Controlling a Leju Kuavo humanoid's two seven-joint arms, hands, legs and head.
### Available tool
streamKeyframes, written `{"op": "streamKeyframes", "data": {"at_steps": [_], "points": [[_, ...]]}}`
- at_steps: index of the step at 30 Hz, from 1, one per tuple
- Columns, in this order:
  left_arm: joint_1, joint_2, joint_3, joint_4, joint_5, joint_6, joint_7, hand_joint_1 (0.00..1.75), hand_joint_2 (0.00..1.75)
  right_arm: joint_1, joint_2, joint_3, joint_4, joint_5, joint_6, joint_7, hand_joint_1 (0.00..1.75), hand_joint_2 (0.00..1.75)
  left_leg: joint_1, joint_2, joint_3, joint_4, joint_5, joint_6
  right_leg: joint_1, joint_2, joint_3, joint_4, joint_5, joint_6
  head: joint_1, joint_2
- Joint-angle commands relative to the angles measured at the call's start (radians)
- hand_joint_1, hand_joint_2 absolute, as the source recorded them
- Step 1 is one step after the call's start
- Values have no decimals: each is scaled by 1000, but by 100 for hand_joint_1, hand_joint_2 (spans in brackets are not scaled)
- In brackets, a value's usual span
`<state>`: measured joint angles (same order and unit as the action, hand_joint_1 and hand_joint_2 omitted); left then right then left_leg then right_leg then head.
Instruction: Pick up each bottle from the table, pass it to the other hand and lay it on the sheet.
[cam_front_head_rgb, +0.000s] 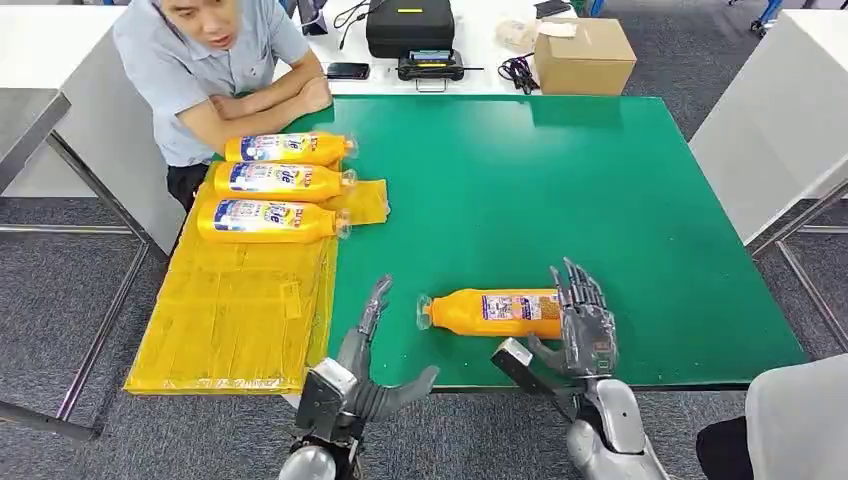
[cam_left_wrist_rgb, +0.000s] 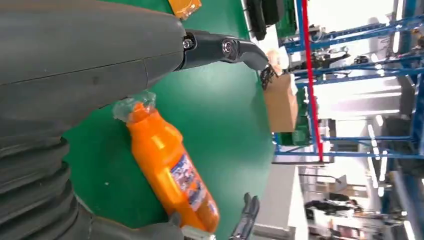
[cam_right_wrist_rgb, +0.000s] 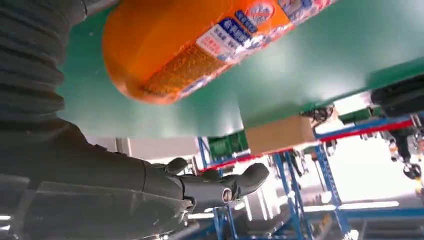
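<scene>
Two silver hands reach over the near edge of the green table (cam_front_head_rgb: 600, 200). The right hand (cam_front_head_rgb: 585, 325) stands with its fingers straight up and spread, right at the flat end of an orange bottle (cam_front_head_rgb: 495, 312). It may be touching the bottle, but I cannot tell for sure. It does not hold it. The left hand (cam_front_head_rgb: 375, 345) is wide open too, with one finger pointing up and the thumb out to the side. It holds nothing and sits near the bottle's cap end, a little apart from it.

That bottle lies on its side on the green table, between the two hands, with its cap pointing at the left hand. Three more bottles (cam_front_head_rgb: 275, 180) lie side by side on the far end of the yellow sheet (cam_front_head_rgb: 230, 320), which covers the left side of the table.

A person (cam_front_head_rgb: 210, 60) leans on the far left corner with arms folded. Behind the table sit a brown box (cam_front_head_rgb: 585, 55), a black case (cam_front_head_rgb: 410, 25) and a phone (cam_front_head_rgb: 347, 71). The floor (cam_front_head_rgb: 60, 290) is grey carpet.
</scene>
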<state>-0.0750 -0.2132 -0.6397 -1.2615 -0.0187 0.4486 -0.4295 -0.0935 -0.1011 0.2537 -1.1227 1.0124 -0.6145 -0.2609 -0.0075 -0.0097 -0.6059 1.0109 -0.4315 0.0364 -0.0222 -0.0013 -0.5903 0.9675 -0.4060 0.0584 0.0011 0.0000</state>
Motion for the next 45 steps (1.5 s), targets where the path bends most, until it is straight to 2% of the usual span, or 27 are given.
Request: {"op": "streamKeyframes", "data": {"at_steps": [1,5,9,16,18,20,22,23,26,27,30,31,45], "points": [[-38,27,-29,61,-24,-9,32,0,175,-73,-9,43,91,-57,80,0,0,175,1,2,3,-1,-1,-2,1,2,2,-1,0,-2,0,0],[-49,24,-35,66,-43,-10,42,0,175,-99,-1,52,111,-82,117,-16,0,175,1,2,3,0,-1,-2,1,2,3,-1,0,-2,0,0],[-49,24,-36,66,-57,-7,44,0,175,-87,13,59,86,-112,96,-53,0,175,1,2,4,-1,-1,-2,1,2,3,-1,0,-3,0,0],[-50,23,-36,72,-56,-11,45,0,175,-78,12,66,68,-103,85,-56,0,175,1,2,3,-1,-1,-2,1,1,3,-1,0,-2,0,0],[-51,23,-36,77,-57,-14,45,0,175,-77,10,73,68,-82,74,-40,0,175,2,3,6,0,-3,-3,2,2,6,0,-2,-4,0,0],[-48,23,-34,73,-62,-18,49,0,175,-84,-1,84,86,-19,58,10,0,175,1,2,3,-1,-1,-2,1,1,3,-1,0,-2,0,0],[-45,26,-34,68,-64,-22,51,0,175,-99,-7,81,105,-25,77,14,0,175,2,3,7,0,-3,-3,2,2,7,-1,-2,-4,0,0],[-46,26,-36,68,-66,-26,54,0,175,-114,-12,81,125,-25,95,20,0,175,1,2,3,-1,-1,-2,1,1,3,-1,0,-2,0,0],[-51,26,-44,71,-73,-33,60,0,175,-149,-17,92,166,-24,140,25,0,175,1,2,4,-1,-1,-2,1,2,3,-1,0,-2,0,0],[-52,26,-45,71,-75,-34,61,0,175,-155,-17,97,174,-23,153,25,0,175,2,4,7,0,-3,-4,3,3,6,-1,-1,-4,0,0],[-54,26,-45,71,-81,-36,71,0,175,-178,-26,130,197,2,223,68,0,175,0,2,3,-1,-1,-1,1,2,2,-1,0,-2,0,0],[-52,26,-43,69,-87,-38,78,0,175,-189,-35,146,199,20,253,101,0,175,2,3,5,0,-2,-3,2,3,5,-1,-1,-3,0,0],[-50,27,-42,67,-88,-40,79,0,175,-191,-40,150,197,20,260,103,0,175,1,1,3,0,-1,-2,1,1,2,0,0,-2,0,0]]}}
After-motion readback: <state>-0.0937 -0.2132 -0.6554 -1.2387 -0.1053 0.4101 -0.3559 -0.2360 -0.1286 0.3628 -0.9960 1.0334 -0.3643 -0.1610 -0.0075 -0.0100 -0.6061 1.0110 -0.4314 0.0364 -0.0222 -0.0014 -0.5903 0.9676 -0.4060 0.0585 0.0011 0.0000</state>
